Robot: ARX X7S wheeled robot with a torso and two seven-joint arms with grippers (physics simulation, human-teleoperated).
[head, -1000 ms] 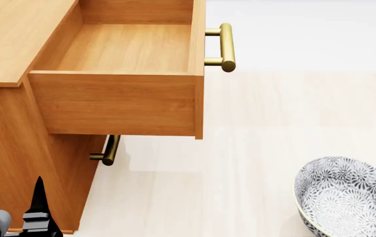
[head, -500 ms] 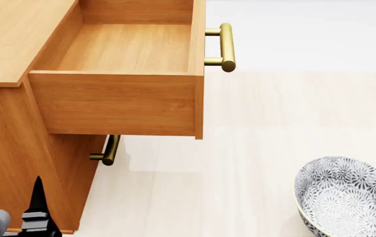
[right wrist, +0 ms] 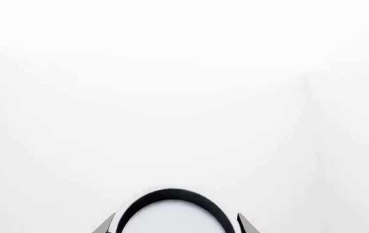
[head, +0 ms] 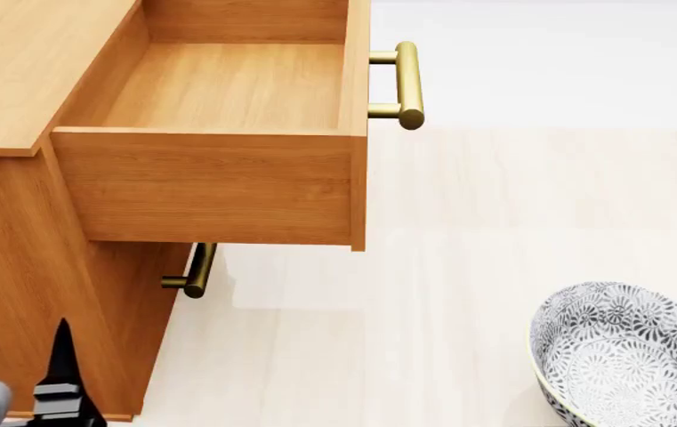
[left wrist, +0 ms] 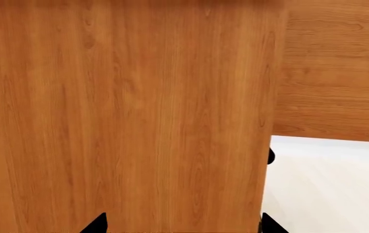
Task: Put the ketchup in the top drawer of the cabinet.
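Above the lower handle (head: 192, 271), we see the top drawer (head: 225, 133) pulled fully out of the cabinet (head: 18, 249). Our left end effector (left wrist: 181, 225) faces the cabinet side, fingertips spread apart. Our right end effector (right wrist: 174, 225) holds a round dark-rimmed object between its fingers; we cannot identify it as the ketchup. Right of the cabinet, a patterned bowl (head: 629, 356) rests on the pale floor.

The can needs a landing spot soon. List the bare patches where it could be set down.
The top drawer stands pulled out, its whole floor bare between the four walls. The cabinet top is bare where visible. The pale floor between the cabinet and the patterned bowl is open. Tightest near the lower handle.
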